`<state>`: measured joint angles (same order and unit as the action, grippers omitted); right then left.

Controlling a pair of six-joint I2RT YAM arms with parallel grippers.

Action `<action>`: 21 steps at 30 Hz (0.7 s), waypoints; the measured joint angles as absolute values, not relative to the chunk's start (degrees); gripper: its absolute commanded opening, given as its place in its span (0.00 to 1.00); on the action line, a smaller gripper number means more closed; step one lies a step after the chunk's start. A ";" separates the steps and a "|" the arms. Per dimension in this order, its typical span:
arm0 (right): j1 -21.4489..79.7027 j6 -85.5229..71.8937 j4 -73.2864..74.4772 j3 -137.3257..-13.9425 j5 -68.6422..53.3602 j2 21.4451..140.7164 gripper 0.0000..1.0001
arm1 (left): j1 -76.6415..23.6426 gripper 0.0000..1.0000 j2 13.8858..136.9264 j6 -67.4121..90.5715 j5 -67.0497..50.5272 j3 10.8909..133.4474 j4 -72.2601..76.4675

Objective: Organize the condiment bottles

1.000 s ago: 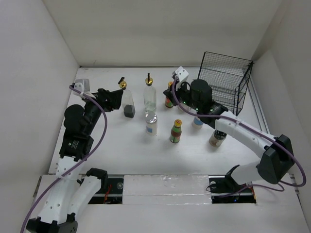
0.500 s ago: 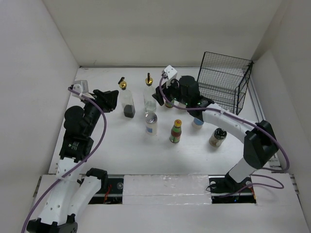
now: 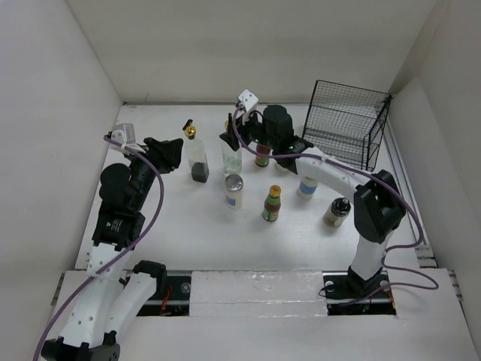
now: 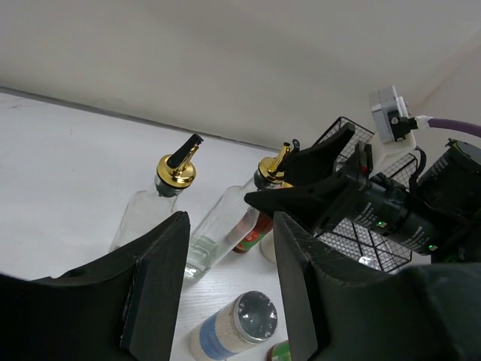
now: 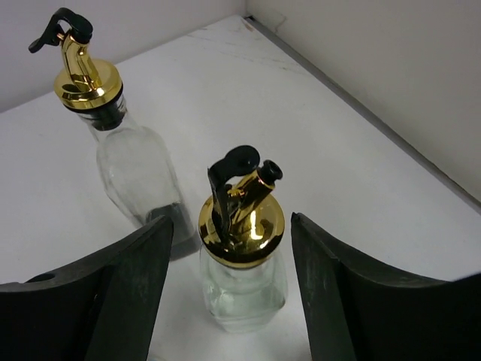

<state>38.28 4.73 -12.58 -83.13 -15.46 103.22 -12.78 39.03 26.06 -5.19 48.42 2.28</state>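
Right hand [image 5: 231,256] wide open, straddling spouted bottle [image 5: 242,226], apparently lined up for grasp; left hand [image 4: 229,278] open, empty, hovering.

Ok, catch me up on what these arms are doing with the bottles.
The right gripper is stretched across to a tall gold-spouted bottle, with its open fingers on either side of the spout, not yet closed. The left gripper hovers open and empty by the other gold-spouted bottle. A silver-lidded jar, an orange-capped bottle and others stand loose on the table. The wire basket sits at the back right.
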 measured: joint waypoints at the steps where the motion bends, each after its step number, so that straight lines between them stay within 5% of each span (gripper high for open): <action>1: 38.26 4.49 -13.13 -83.53 -15.90 103.96 0.68 | -12.78 0.44 39.05 26.06 -5.19 48.42 2.28; 5: 38.24 3.57 -14.96 -84.77 -17.39 107.28 0.60 | -12.78 0.46 39.18 26.09 -5.32 48.42 2.28; 6: 38.24 3.36 -15.22 -84.82 -17.58 107.92 0.48 | -12.78 0.46 39.16 26.09 -5.32 48.42 2.31; 11: 37.98 2.00 -18.13 -84.79 -18.22 109.56 0.20 | -12.78 0.46 39.20 26.06 -5.34 48.42 2.28; 21: 37.36 -1.48 -19.70 -85.45 -18.90 109.56 0.11 | -12.78 0.46 39.11 26.22 -5.63 48.34 2.31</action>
<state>37.36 -1.48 -19.70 -85.45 -18.90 109.56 -12.78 39.11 26.22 -5.63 48.34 2.31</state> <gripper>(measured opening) 0.415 0.455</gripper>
